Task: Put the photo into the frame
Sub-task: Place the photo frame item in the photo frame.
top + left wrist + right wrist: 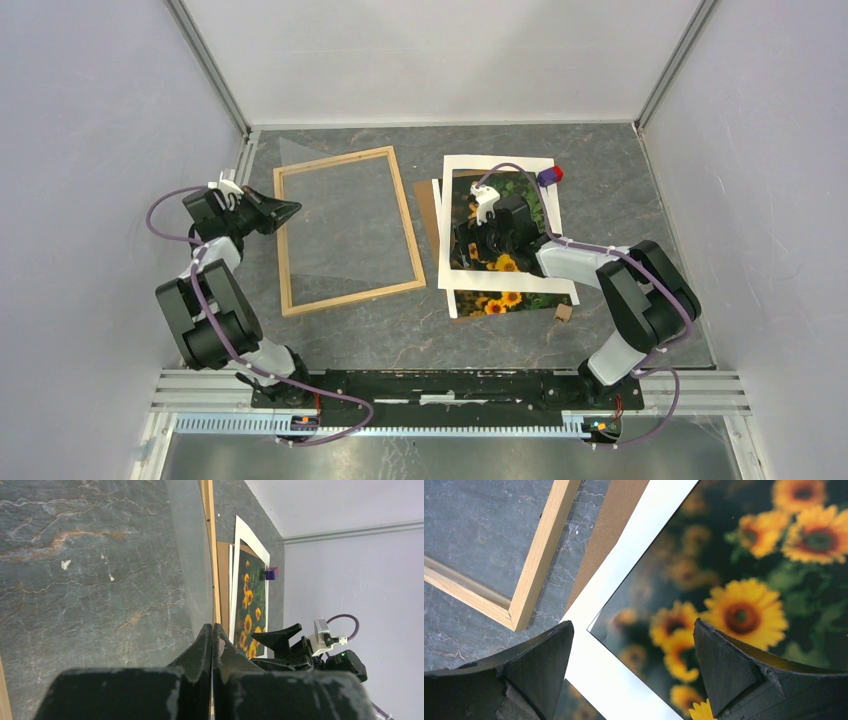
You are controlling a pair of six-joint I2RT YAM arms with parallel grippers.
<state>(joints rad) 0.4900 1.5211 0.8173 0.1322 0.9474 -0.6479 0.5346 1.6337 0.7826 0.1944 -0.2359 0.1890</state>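
Left gripper (212,629) is pinched fully closed on the edge of a clear pane (190,555), which slants up over the wooden frame (345,157); the frame lies left of the tabletop's centre. Right gripper (633,625) is spread wide and empty, low over the sunflower photo (744,580). The photo lies right of centre under a white mat (624,560), on a brown backing board (611,525), its near edge poking out.

Frame (407,215): lying flat, left side.
Glass pane (345,225): tilted over the frame, left edge in left gripper (297,208).
Mat (448,230): right of frame, on the photo (500,302).
Backing board (428,200): under both, showing between mat and frame.
Block (550,176): at mat's far right corner.
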